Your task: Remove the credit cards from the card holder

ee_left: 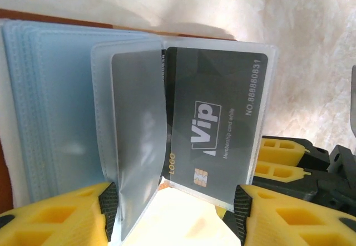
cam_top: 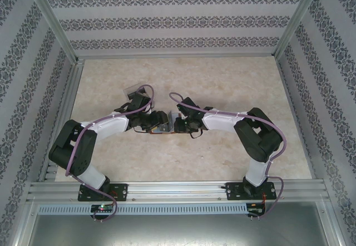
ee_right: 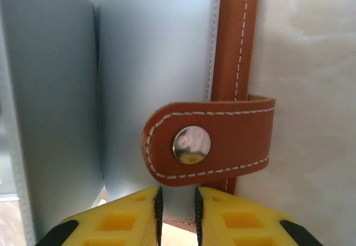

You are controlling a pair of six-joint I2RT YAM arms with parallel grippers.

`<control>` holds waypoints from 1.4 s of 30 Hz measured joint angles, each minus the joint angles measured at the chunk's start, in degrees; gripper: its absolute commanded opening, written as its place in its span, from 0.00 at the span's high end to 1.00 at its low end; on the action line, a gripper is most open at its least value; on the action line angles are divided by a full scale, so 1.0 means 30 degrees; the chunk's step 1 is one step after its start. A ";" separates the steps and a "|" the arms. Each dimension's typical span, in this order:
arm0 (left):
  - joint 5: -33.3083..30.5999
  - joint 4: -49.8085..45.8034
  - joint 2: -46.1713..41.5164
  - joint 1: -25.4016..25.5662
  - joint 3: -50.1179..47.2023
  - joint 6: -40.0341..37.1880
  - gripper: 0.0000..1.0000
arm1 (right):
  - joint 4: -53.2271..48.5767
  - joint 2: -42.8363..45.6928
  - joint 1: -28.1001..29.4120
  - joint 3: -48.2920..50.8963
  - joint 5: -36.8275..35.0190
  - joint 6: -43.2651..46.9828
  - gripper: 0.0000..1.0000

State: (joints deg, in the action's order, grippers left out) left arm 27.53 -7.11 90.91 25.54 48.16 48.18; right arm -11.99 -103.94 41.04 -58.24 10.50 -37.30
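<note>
Brown card holder lies open on the table, between the two wrists. Below the snap strap, right gripper stands part open over the blue-grey panel edge. Fingers of left gripper spread wide, straddling a clear sleeve and the grey VIP card seated in its pocket; contact with either unclear.

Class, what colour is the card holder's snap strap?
Brown strap with white stitching, clearest in right wrist view.
</note>
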 measured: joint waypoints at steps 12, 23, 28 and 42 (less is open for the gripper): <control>-0.0073 -0.0036 0.0000 0.0080 0.0000 -0.0204 0.32 | 0.0175 0.0714 -0.0022 0.0539 -0.0328 -0.0546 0.56; -0.0437 -0.0313 -0.0007 0.0211 -0.0007 -0.0481 0.33 | -0.0189 0.4597 -0.1260 0.1698 -0.2011 -0.0976 0.60; -0.0852 -0.0903 -0.0299 0.0080 -0.0007 -0.0801 0.52 | -0.0160 0.3818 -0.1078 0.1195 -0.1027 -0.0962 0.70; -0.1035 -0.1399 -0.0146 -0.1056 -0.0262 -0.1836 0.82 | 0.0255 0.0874 0.0160 -0.1129 0.0867 -0.1086 0.76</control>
State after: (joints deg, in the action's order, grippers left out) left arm 24.43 -11.31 90.48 22.37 47.37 42.68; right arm -11.22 -101.32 41.52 -61.63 13.10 -40.56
